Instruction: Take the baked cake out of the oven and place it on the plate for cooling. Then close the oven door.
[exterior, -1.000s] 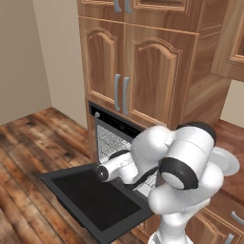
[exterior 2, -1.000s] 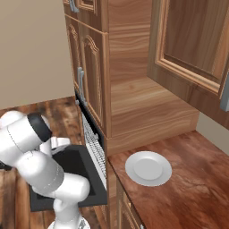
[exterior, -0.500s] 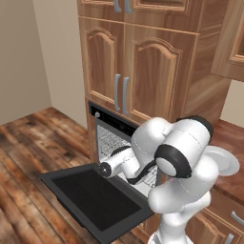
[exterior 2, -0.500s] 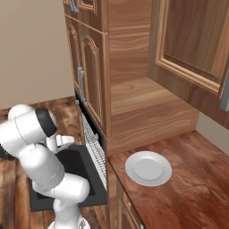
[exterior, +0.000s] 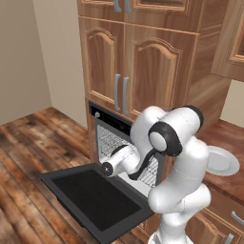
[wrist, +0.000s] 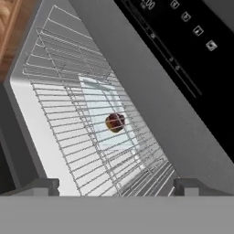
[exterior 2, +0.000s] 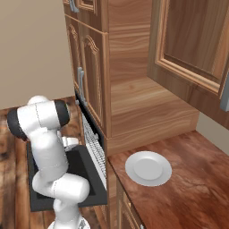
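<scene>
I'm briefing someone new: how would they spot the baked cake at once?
Find the black oven set in the wooden cabinetry, its door folded down. Inside, on the wire racks, lies a pale rectangular tray; the baked cake is the small dark brown roundish lump on it.

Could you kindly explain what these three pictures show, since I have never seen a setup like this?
It is a simulated kitchen with a white robot arm on a mobile base. Two pictures come from cameras behind the arm, to its left and right; the third looks along the gripper, whose dark fingertips stand apart, holding nothing. The oven is open, its black oven door folded down flat. Through the wire racks the hand view shows the baked cake, a small brown lump on a pale tray. The white plate waits bare on the counter beside the oven.
</scene>
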